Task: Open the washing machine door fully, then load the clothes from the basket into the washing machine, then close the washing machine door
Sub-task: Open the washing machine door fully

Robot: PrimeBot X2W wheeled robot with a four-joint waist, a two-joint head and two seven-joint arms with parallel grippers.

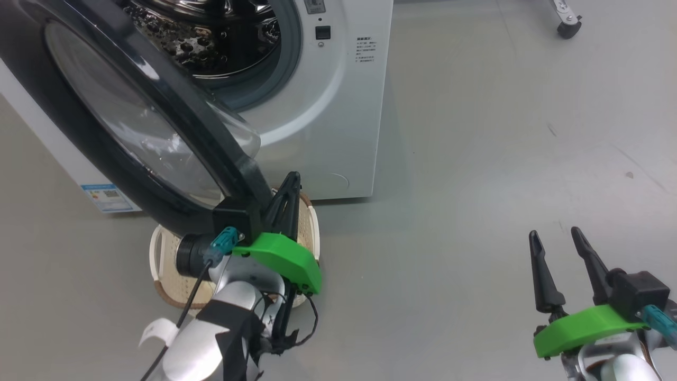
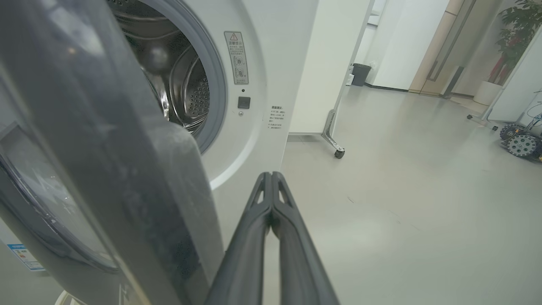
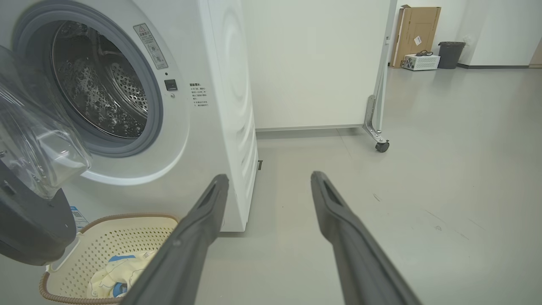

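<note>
Right claw (image 3: 269, 186) spread, basket (image 3: 139, 237) holding clothes (image 3: 116, 275), washing machine (image 3: 211, 106)

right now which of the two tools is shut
The left tool, by the washing machine door: its fingers are pressed together, while the right tool has them spread.

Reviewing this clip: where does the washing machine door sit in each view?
Head view: door, upper left, swung open above the left arm.
Left wrist view: door along the left side, beside the shut fingers.
Right wrist view: door at the left edge, above the basket.
Shared landmark: small black square right of the drum opening.
</note>
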